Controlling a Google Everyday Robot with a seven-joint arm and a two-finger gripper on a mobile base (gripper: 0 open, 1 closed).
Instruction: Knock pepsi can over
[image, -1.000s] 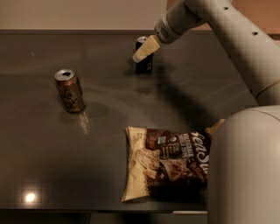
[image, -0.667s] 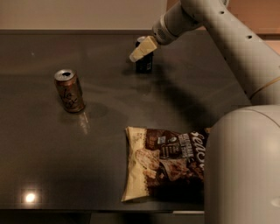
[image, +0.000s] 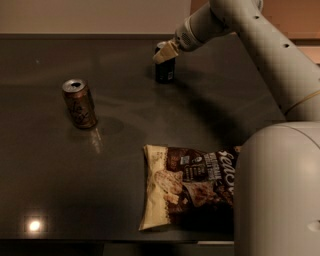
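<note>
The pepsi can (image: 165, 71) is a small dark navy can standing upright at the far middle of the dark table (image: 45, 175). My gripper (image: 165, 51) is at the can's top, reaching in from the right on the white arm, its pale fingertip over the can's rim and hiding part of the top. The can's lower body and pale label patch show below the gripper.
A copper-orange can (image: 79, 103) with script lettering stands upright at the left. A brown and cream snack bag (image: 187, 184) lies flat at the front. My robot's white body (image: 277, 195) fills the lower right corner. The table's far edge meets a pale wall.
My gripper has moved slightly left and up across the top of the pepsi can. The can still stands upright in the same spot.
</note>
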